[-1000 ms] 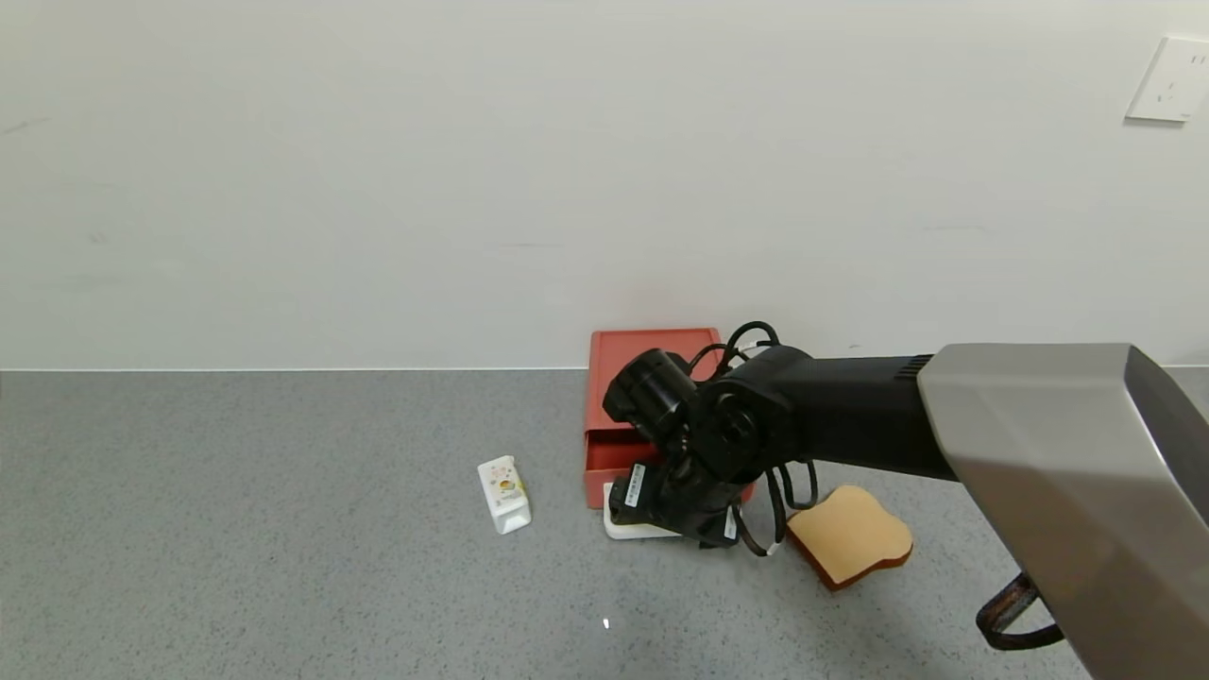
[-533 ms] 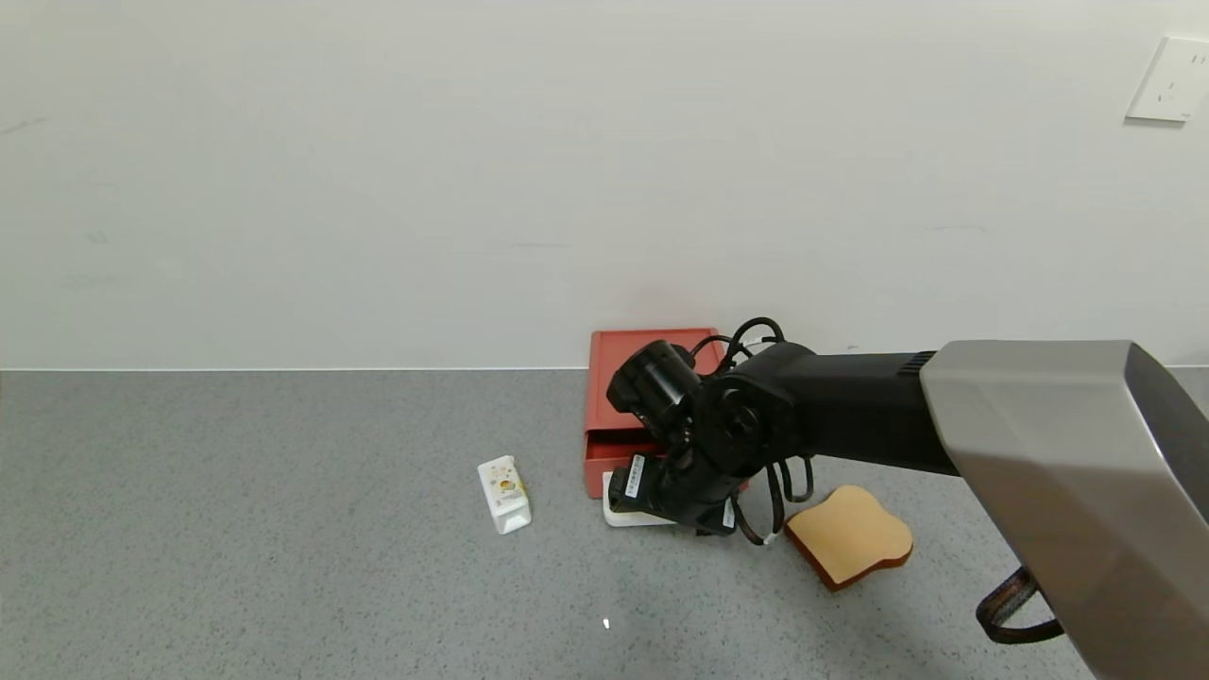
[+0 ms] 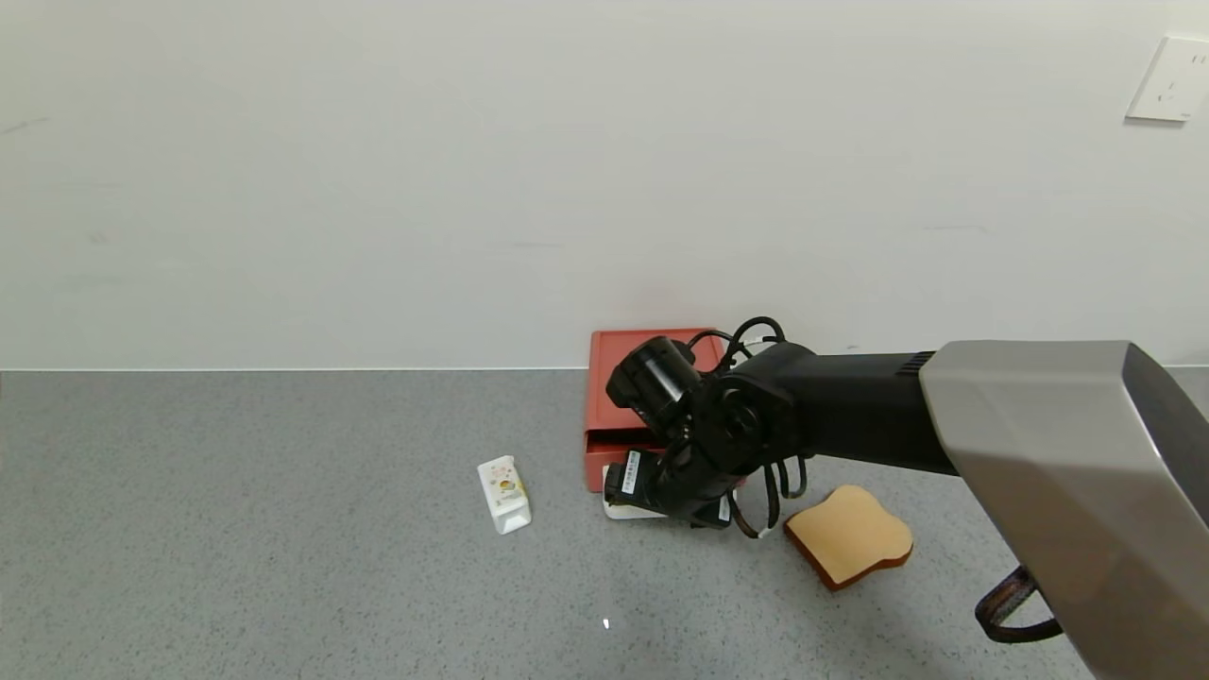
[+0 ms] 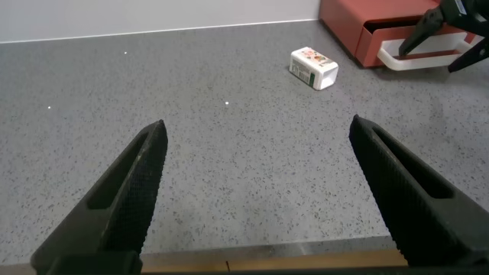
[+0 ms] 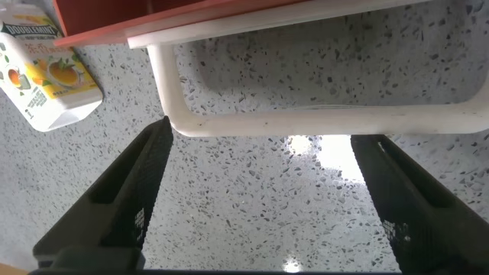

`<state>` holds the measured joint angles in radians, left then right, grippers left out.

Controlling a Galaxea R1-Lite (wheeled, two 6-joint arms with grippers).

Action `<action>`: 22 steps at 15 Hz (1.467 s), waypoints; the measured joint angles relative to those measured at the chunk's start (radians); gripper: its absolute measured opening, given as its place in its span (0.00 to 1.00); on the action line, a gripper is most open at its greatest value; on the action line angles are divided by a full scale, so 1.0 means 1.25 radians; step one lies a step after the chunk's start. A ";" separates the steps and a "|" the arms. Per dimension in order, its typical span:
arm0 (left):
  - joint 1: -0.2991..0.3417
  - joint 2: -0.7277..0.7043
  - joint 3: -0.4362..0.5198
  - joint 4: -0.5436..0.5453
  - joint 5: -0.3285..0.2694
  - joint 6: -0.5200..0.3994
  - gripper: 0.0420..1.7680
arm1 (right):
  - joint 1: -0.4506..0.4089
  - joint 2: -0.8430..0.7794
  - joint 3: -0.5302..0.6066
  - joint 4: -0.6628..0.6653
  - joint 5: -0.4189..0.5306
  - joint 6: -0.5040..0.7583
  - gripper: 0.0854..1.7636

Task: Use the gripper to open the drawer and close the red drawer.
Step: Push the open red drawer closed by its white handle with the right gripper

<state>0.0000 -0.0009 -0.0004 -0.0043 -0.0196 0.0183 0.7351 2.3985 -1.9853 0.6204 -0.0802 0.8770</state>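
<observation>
The red drawer (image 3: 652, 397) sits on the counter (image 3: 236, 529) against the wall, tray nearly in, and the right pincer (image 5: 260, 198), fingers spread apart and clamping nothing, faces its white loop handle (image 5: 321, 118), apparently to push it shut.

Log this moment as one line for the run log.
right gripper: open, at white handle | drawer: slightly open | left gripper: open, idle

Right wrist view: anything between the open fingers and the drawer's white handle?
Nothing. In the right wrist view, only bare speckled countertop lies between the right gripper and the white handle of the red drawer; the fingers stand apart.
</observation>
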 joint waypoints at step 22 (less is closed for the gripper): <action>0.000 0.000 0.000 0.000 0.000 0.000 0.97 | -0.036 0.019 0.000 -0.106 -0.006 -0.094 0.97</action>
<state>0.0000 -0.0009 -0.0004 -0.0038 -0.0196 0.0183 0.6902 2.4226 -1.9849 0.4881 -0.0879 0.7589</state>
